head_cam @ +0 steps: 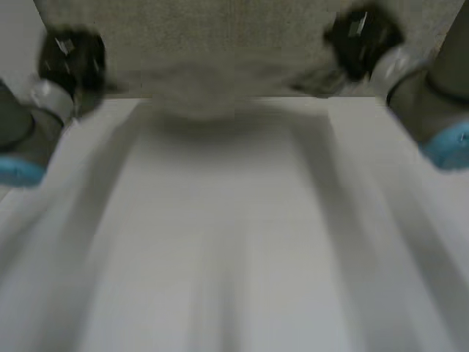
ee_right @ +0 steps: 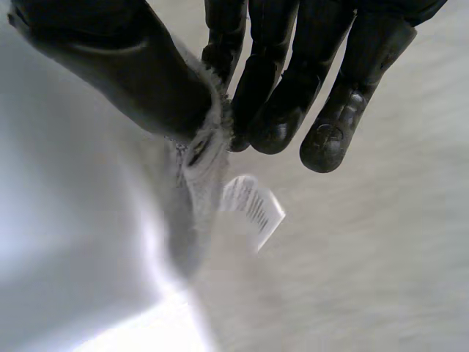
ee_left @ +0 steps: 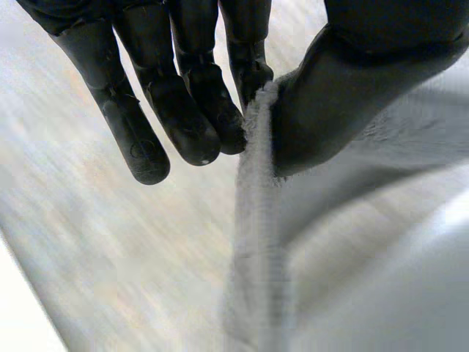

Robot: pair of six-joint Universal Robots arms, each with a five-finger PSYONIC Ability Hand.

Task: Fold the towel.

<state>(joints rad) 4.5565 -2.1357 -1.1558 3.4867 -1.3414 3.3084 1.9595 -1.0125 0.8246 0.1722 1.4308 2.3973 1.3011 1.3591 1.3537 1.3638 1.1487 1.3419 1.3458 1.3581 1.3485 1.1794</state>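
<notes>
Holding the towel (head_cam: 234, 51) by two spots on its edge, we had it spread across the top of the frame in the head view. Our left hand (head_cam: 69, 59) was in the upper left of the frame, at the towel's left end. Our right hand (head_cam: 363, 40) was in the upper right, at the other end. The towel ran between them, and its near edge sagged a little in the middle. Below it lay the white table (head_cam: 234, 242). We could not tell if the towel touched the table.

In the left wrist view, our left fingers (ee_left: 183, 125) were almost straight and close together. The left thumb (ee_left: 344, 95) pressed the towel's edge against one of them, so the hand pinched the cloth. The towel ran away from that pinch as a thick, fuzzy strip.

In the right wrist view, our right fingers (ee_right: 286, 103) and right thumb (ee_right: 124, 66) pinched the towel's edge the same way. A small white label (ee_right: 253, 209) with print on it stuck out of the towel just beside the fingertips.
</notes>
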